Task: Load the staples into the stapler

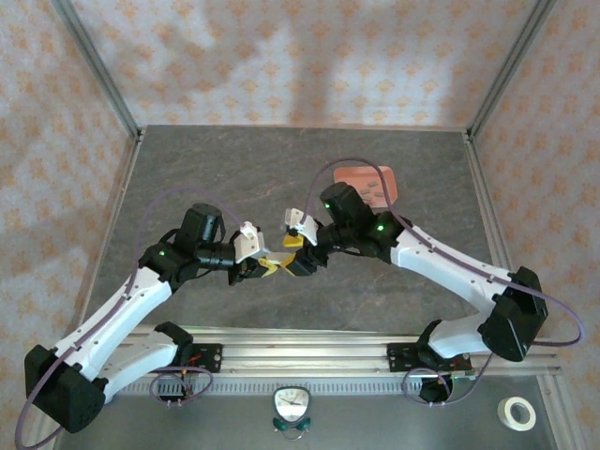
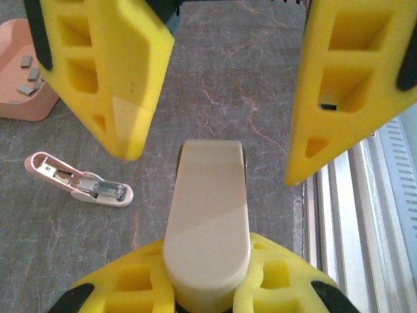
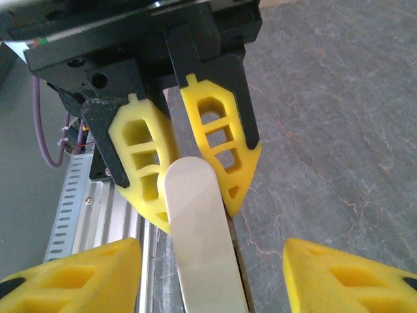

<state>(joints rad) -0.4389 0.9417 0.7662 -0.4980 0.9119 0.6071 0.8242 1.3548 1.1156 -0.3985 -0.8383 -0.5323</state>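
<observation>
My left gripper is shut on the rear end of a cream stapler, which sticks out forward above the table. My right gripper is open. Its yellow fingers stand wide on either side of the stapler's front end without touching it. In the right wrist view the stapler runs from between those fingers to the left gripper. From above, both grippers meet at mid-table. Several dark grey staples lie in a salmon-pink tray.
A small pink-and-white stapler lies open on the table, its metal channel showing, near the tray. An aluminium rail runs along the near edge. A timer and a tape roll sit in front of it.
</observation>
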